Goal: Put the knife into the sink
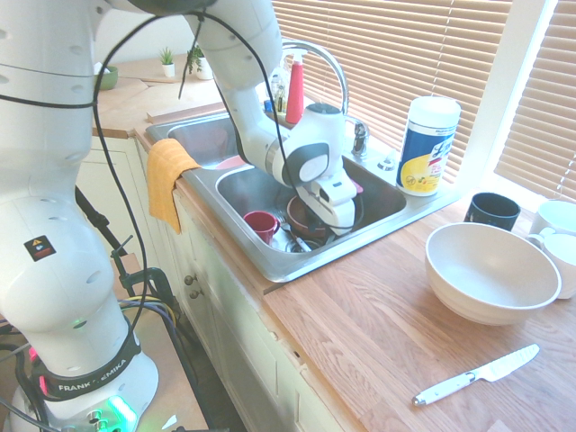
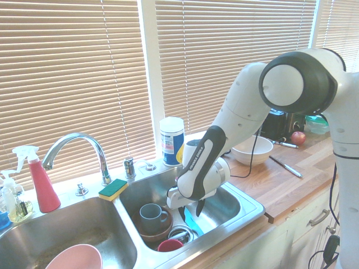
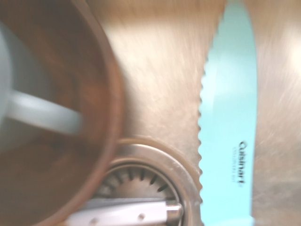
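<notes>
The knife [image 2: 191,222] is seen lying flat on the floor of the sink [image 2: 245,203], in the basin holding a brown bowl [image 2: 155,228], a grey mug [image 2: 150,213] and a red cup [image 2: 169,245]. The gripper [image 2: 190,208] is poised directly above it, pointing down, fingers parted and grasping nothing. In the wrist view the serrated blade is shown at the drain's [image 3: 141,188] three o'clock.

First exterior view looks from behind my base along the counter; second faces back from the opposite side; both share the sink [image 1: 236,184] [image 2: 247,208]. Wrist view looks straight down, close, into the basin.
</notes>
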Motion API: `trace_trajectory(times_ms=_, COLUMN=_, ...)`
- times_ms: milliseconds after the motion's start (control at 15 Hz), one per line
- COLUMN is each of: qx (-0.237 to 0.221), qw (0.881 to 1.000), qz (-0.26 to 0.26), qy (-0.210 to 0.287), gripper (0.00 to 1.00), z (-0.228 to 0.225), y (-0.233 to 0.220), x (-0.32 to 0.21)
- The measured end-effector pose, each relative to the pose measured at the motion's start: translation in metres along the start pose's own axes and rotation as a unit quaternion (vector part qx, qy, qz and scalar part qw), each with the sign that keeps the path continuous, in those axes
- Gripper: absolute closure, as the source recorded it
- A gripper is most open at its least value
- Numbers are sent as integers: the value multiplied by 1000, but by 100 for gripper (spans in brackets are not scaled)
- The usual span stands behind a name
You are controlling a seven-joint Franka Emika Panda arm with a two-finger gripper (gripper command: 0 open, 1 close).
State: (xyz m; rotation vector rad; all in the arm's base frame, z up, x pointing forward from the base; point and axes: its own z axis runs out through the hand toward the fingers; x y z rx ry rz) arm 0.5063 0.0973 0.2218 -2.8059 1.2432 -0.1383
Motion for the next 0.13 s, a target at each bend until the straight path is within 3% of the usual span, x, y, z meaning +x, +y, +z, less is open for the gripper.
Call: trace_trajectory(times_ms=133, qx=-3, qw=1000, qz=-21, qy=14, gripper=0, z=-56, y=-8, x=-2)
